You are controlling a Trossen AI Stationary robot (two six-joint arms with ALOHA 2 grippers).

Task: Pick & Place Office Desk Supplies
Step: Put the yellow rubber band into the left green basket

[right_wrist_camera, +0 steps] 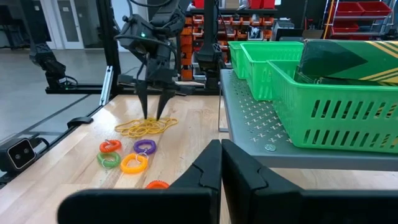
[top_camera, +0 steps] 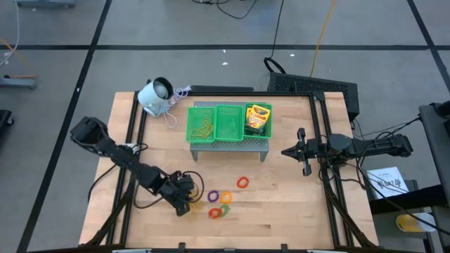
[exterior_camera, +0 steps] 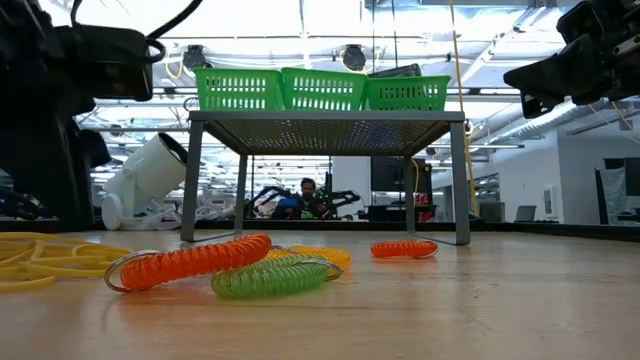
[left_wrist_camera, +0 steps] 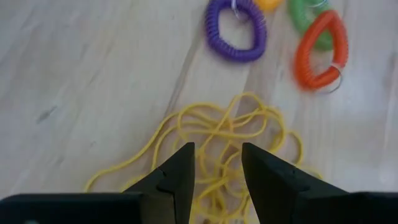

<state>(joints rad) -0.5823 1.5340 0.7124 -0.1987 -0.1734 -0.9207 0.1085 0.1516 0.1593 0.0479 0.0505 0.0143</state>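
Left gripper (right_wrist_camera: 153,117) low over rubber bands (left_wrist_camera: 217,155) on desk (top_camera: 281,204), jaws parted, tips straddling strands, nothing lifted. Purple ring (left_wrist_camera: 236,30), orange ring (left_wrist_camera: 321,50), green ring (exterior_camera: 272,277) just beside. Crayon box (top_camera: 258,119) in tray (top_camera: 218,123). Right gripper (right_wrist_camera: 221,163) beside tray, jaws closed, empty.
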